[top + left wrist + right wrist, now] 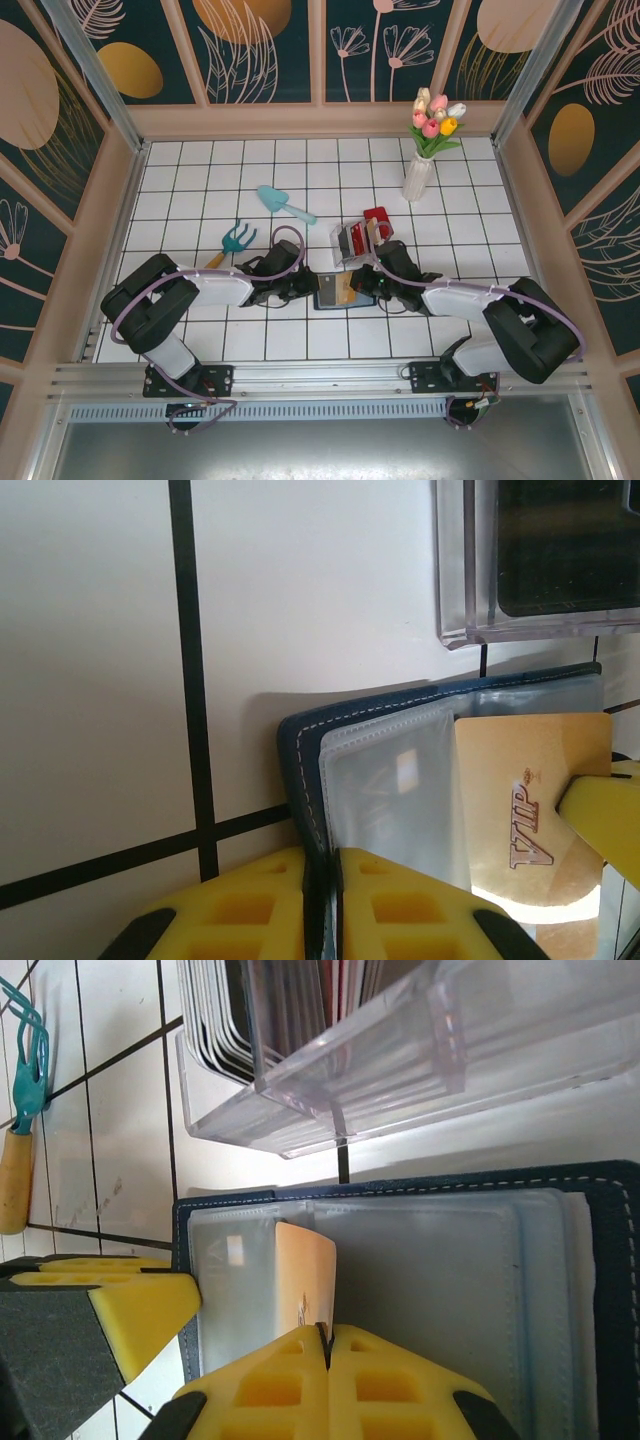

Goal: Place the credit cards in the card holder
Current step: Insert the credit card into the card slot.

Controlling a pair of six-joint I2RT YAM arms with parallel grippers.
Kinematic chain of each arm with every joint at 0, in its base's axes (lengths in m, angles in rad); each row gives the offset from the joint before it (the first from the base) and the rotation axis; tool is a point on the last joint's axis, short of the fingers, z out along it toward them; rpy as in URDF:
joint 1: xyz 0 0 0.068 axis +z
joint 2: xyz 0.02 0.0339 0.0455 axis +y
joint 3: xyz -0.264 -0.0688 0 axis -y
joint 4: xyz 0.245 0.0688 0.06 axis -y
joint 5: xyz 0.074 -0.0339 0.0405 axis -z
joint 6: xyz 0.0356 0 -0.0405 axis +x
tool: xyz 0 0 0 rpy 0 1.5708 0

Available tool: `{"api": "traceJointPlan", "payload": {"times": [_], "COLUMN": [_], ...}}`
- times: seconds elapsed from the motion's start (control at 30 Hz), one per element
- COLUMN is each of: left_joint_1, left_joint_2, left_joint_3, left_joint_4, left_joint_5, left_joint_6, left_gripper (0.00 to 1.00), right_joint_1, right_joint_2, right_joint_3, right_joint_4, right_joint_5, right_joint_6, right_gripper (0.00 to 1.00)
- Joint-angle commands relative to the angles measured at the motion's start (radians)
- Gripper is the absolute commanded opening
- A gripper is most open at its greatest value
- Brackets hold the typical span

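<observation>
**Gold card (pixel 520 815) being held over open card holder (pixel 322 295), both grippers clamped**

The card holder is being held open on the white tiled table (pixel 200 170), at the near middle between the two arms, just in front of the clear rack (pixel 352 240). Its navy cover is being pinched at the edge by the left gripper (pixel 322 910). In the left wrist view the yellow fingers are being pressed shut on the cover, with the stitched border running up from between them. Clear sleeves (pixel 395 780) are being shown face up inside the holder.

The gold card, printed VIP, is being gripped by the right gripper (pixel 326 1360), whose jaws are being squeezed together on the card's near edge. In the right wrist view the card is being held tilted up on edge over the sleeves, with its far end at the left-hand page. Whether that end is inside a sleeve cannot be told.

A black card (pixel 570 550) is being kept in the rack, and more cards, dark and reddish, are being held upright in its slots in the right wrist view. The rack is being left just beyond the holder, with a narrow strip of tile between them.

A teal rake (pixel 235 238) with a wooden handle is being left beside the left arm. A teal trowel (pixel 285 203) is lying farther back. A white vase (pixel 418 175) of tulips is standing at the back right, well apart from the holder
</observation>
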Motion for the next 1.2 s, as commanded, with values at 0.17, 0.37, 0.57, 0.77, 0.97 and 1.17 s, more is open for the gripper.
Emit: {"api": "traceJointPlan", "payload": {"times": [0.17,0.37,0.57,0.77,0.97,1.17], "left_joint_1": [-0.008,-0.008,-0.007,-0.007,-0.007,-0.008], "left_joint_2": [0.036,0.037,0.033,0.019,0.016,0.023], "left_joint_3": [-0.003,-0.001,-0.008,-0.027,-0.026,-0.025], "left_joint_4": [-0.094,-0.096,-0.091,-0.072,-0.088,-0.081], "left_joint_5": [-0.010,-0.008,-0.005,0.003,-0.013,-0.012], "left_joint_6": [0.016,0.016,0.009,-0.004,0.008,0.009], "left_gripper": [0.16,0.16,0.16,0.15,0.15,0.15], "right_joint_1": [0.008,0.023,0.079,0.128,0.122,0.118], "right_joint_2": [0.084,0.118,0.145,0.161,0.063,0.063], "right_joint_3": [-0.006,0.011,0.021,0.041,0.061,0.092], "right_joint_4": [-0.037,0.006,0.073,0.110,-0.080,-0.147], "right_joint_5": [-0.090,-0.073,0.001,0.036,0.107,0.096], "right_joint_6": [-0.040,0.008,0.161,0.219,0.134,0.088], "right_gripper": [0.00,0.00,0.00,0.02,0.21,0.26]}}
